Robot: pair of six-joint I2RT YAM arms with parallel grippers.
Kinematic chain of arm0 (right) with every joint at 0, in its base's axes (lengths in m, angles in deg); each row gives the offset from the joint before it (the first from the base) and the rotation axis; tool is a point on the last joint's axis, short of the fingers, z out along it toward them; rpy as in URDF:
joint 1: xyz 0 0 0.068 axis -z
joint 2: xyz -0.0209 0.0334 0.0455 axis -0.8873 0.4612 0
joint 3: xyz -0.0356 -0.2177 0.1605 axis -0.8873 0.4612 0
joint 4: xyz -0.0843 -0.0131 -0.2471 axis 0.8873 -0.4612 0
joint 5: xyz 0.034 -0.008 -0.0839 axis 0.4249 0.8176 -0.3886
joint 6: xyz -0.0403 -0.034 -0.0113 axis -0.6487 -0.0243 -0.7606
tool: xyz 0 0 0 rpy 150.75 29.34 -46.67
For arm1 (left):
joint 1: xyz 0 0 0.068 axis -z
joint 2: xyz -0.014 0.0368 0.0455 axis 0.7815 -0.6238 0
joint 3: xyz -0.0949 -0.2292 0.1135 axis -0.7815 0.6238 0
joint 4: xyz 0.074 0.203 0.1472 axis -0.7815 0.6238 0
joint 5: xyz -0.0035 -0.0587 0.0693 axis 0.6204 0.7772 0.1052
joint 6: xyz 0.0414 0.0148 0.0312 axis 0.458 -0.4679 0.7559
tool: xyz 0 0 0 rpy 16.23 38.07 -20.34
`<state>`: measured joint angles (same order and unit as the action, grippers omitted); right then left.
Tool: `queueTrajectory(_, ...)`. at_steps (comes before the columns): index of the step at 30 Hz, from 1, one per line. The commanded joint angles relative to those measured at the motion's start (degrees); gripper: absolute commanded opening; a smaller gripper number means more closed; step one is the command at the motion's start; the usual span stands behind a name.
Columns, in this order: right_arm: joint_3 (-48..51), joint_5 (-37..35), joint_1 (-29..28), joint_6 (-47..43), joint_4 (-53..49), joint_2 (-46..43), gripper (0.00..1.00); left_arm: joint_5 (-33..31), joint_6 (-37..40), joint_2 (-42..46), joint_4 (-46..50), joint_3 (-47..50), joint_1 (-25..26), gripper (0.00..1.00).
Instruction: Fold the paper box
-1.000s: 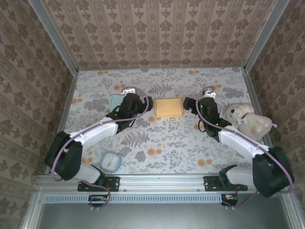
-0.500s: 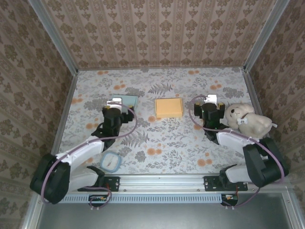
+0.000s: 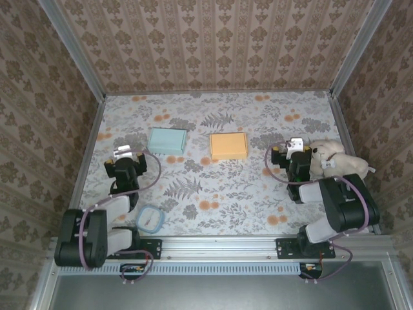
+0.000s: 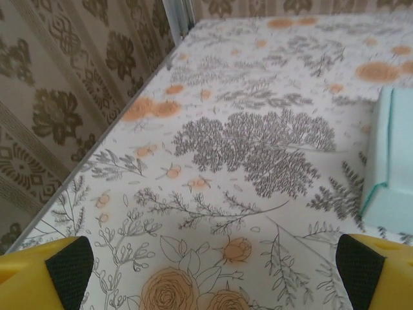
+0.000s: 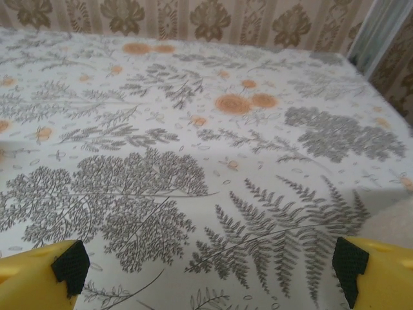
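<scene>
The orange paper box (image 3: 228,146) lies flat mid-table, its long side running left to right, between two wide-open claws, with the right gripper (image 3: 292,147) standing nearer to it than the left gripper (image 3: 124,155).

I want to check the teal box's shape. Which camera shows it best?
The top external view: the whole teal box lies flat, left of the orange box. The left wrist view catches one corner of the box at its right edge.
</scene>
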<state>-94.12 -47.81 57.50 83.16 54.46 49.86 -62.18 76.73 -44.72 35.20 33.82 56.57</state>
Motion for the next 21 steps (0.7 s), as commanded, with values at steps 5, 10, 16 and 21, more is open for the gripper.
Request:
queueTrajectory(5, -2.4, 3.6, 0.4, 2.1, 0.6, 0.2, 1.00, 11.6, 0.4, -13.2, -27.8, 2.1, -5.3, 1.00)
queueTrajectory(10, -6.2, 5.2, 2.3, 4.0, -6.1, 0.4, 1.00, 18.9, 0.7, -17.2, -22.2, -2.3, -7.4, 1.00)
queueTrajectory(16, -6.7, 6.5, 2.9, 4.2, -6.9, 0.3, 1.00, 13.1, 4.9, -18.0, -11.7, -8.9, -2.6, 1.00)
queueTrajectory(21, -6.7, 6.9, 3.1, 4.2, -7.1, 0.3, 1.00, 12.9, 5.2, -17.9, -11.9, -8.8, -2.3, 1.00)
